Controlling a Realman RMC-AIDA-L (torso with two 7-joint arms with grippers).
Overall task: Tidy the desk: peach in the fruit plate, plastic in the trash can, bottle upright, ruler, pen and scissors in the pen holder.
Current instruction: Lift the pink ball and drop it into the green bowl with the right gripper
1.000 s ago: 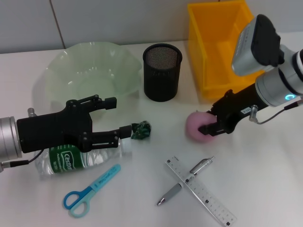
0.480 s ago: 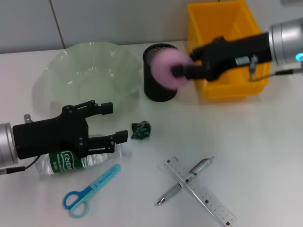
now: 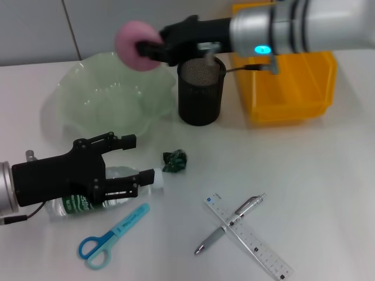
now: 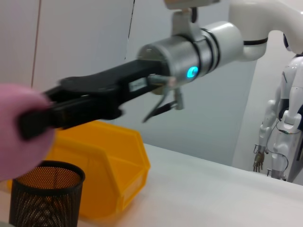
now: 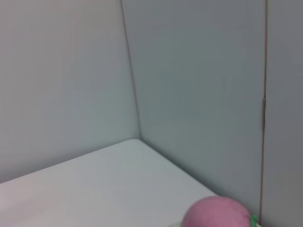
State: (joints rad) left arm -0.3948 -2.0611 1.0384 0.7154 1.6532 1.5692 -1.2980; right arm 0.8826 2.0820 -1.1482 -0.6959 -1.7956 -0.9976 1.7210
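From the head camera I see my right gripper [image 3: 142, 45] clamped on the peach [image 3: 133, 36] above the fruit plate's [image 3: 76, 93] far rim, my left gripper [image 3: 136, 158] spread over the lying bottle [image 3: 88, 199], while only my right wrist camera shows the peach's green tip [image 5: 252, 219].
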